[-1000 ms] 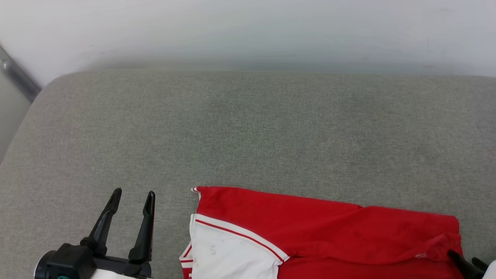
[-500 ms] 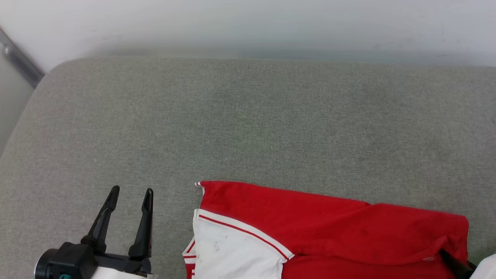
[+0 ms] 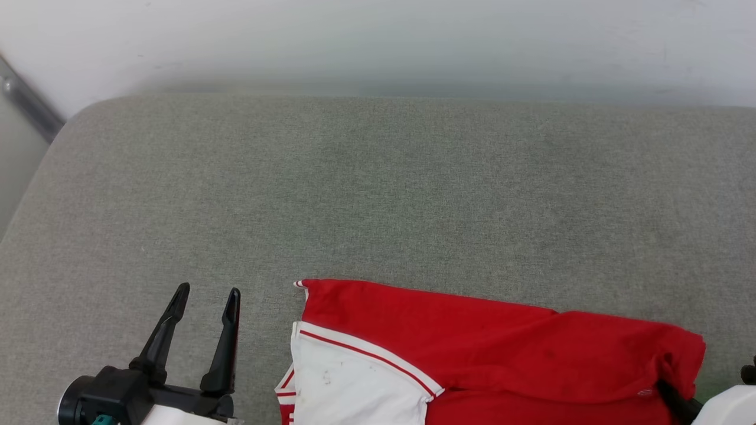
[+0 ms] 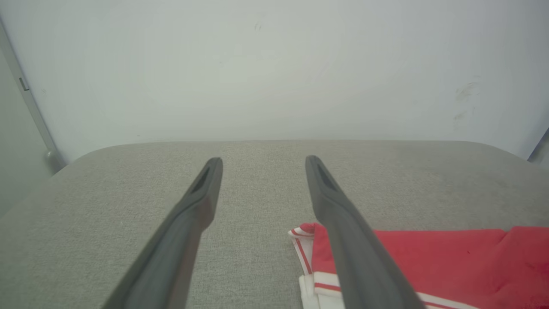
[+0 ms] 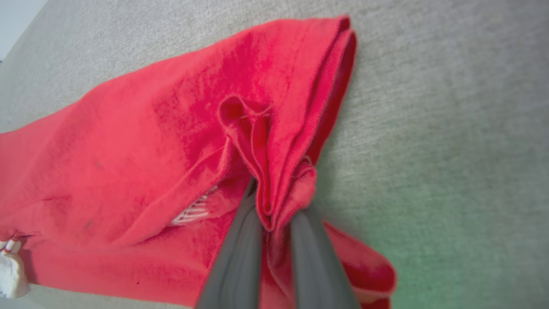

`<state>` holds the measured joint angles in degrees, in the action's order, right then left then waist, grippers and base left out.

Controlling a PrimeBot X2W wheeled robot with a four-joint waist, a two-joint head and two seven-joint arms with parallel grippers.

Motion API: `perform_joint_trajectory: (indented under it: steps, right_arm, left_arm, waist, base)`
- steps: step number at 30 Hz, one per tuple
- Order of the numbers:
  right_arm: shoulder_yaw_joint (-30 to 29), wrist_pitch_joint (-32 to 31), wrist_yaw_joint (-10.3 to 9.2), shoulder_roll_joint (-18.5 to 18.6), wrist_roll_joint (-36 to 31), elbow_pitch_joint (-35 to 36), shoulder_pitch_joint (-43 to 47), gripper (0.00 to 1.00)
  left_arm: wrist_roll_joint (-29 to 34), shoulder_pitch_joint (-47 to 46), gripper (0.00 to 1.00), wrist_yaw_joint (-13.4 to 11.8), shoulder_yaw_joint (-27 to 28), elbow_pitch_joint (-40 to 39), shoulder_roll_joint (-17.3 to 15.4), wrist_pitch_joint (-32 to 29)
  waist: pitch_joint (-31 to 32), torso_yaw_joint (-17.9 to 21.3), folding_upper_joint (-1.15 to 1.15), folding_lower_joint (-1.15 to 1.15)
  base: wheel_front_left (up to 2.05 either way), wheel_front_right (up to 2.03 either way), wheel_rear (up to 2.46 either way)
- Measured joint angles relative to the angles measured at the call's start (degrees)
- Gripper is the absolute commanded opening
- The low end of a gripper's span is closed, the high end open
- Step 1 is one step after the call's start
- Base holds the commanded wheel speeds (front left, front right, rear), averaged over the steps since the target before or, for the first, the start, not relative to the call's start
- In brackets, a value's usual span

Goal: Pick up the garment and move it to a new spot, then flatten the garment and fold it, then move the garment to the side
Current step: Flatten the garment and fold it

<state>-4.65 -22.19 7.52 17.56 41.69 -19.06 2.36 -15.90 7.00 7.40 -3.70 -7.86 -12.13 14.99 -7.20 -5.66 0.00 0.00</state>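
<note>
The garment, a red shirt with a white striped-trim sleeve, lies folded on the grey cushion at the bottom of the head view. At its right end my right gripper is shut on a bunched red fold; the right wrist view shows cloth pinched between both fingers. One dark finger of that right gripper pokes into the garment's right corner. My left gripper hovers open and empty to the left of the sleeve. In the left wrist view the left gripper has the garment to its right.
A pale wall runs along the cushion's far edge. A grey metal rail slants at the far left corner. The cushion's rounded left edge drops off beside it.
My right gripper has closed on the garment's right-end fold, which now bunches up. The head camera has shifted slightly. The left gripper stays open in place.
</note>
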Motion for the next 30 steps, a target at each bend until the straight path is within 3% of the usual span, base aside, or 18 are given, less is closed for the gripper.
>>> perform_joint_trajectory:
  steps: [5, 13, 18, 22, 27, 30]
  right_arm:
    - [-0.6, 2.15, 0.03, 1.79, -0.2, -0.85, -0.37, 0.0]
    - [-6.31, 4.01, 0.01, 7.06, -3.08, -4.26, -1.42, 0.0]
    - [-6.75, 3.39, 0.0, 7.56, -3.87, -3.44, -1.72, 0.0]
    - [-3.77, -2.09, -0.02, 5.99, 0.59, 5.32, 0.0, 0.0]
    - [-2.45, -6.57, -0.02, 5.31, -0.8, 13.93, 2.26, 0.0]
    - [-2.34, -9.87, -0.02, 1.75, -1.48, 18.5, 3.12, 0.0]
  left_arm:
    - [-0.05, 0.15, 1.0, 0.0, 0.43, -0.2, 0.0, 0.0]
    - [-0.04, 0.45, 1.0, 0.0, 0.18, 0.21, -0.18, 0.0]
    - [-0.04, 0.76, 1.0, 0.0, 0.21, 0.52, -0.2, 0.0]
    - [-0.4, 1.3, 1.0, 0.0, -0.18, 0.94, 0.01, 0.0]
    - [-0.4, 1.51, 1.0, 0.0, -0.83, 1.25, 0.36, 0.0]
    - [-0.49, 1.51, 1.0, 0.0, -1.34, 1.46, 0.48, 0.0]
  waist:
    - [0.52, 0.56, 0.0, 0.0]
    - [0.96, 1.48, 0.0, 0.0]
    - [1.65, 2.02, 0.0, 0.0]
    - [2.93, 2.66, 0.0, 0.0]
    - [3.96, 2.89, 0.0, 0.0]
    - [4.5, 2.64, 0.0, 0.0]
  base:
    - [0.0, 0.0, 0.0]
    - [0.0, 0.0, 0.0]
    - [0.0, 0.0, 0.0]
    - [0.0, 0.0, 0.0]
    - [0.0, 0.0, 0.0]
    - [0.0, 0.0, 0.0]
